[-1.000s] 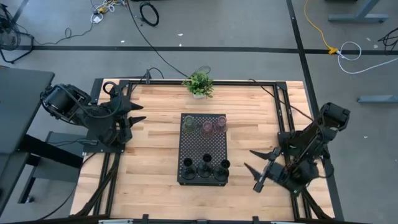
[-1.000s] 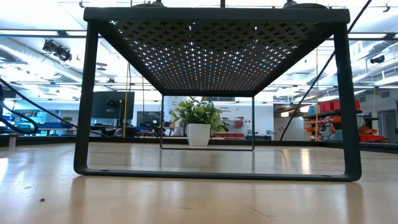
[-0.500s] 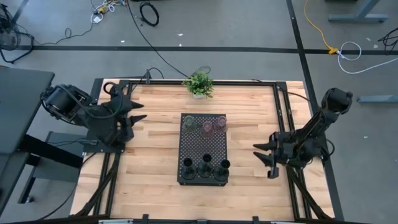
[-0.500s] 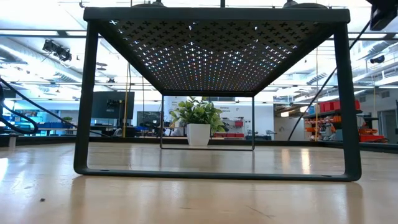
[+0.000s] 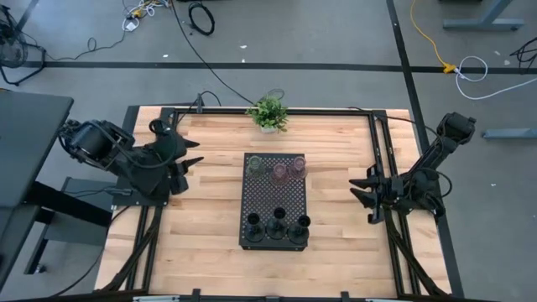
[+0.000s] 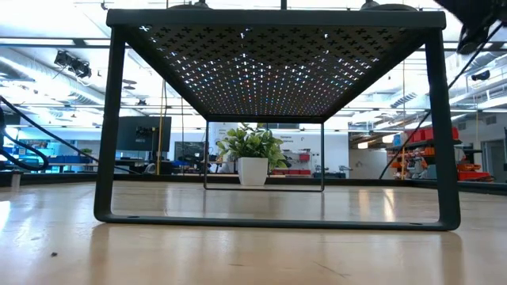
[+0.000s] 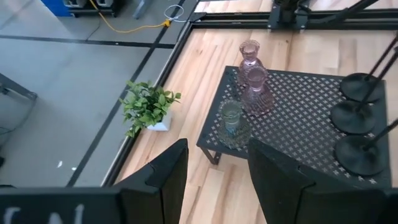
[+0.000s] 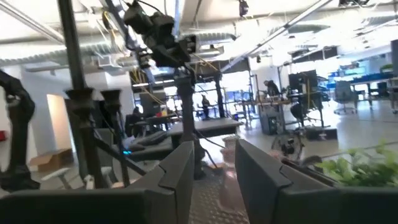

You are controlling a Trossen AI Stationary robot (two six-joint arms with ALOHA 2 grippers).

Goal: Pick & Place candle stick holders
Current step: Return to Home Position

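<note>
Black tray carries all six candle stick holders; left gripper and right gripper, both spread, empty, flank it; the left one is edging in toward it.

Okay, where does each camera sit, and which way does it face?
High view: overhead, straight down on the wooden table; left gripper and right gripper show.
Low view: table height, level under the black perforated metal shelf toward the green potted plant; an arm's edge shows.
Left wrist view: past own fingers onto shelf and plant.
Right wrist view: past own fingers out across the room.
All share the shelf.
</note>
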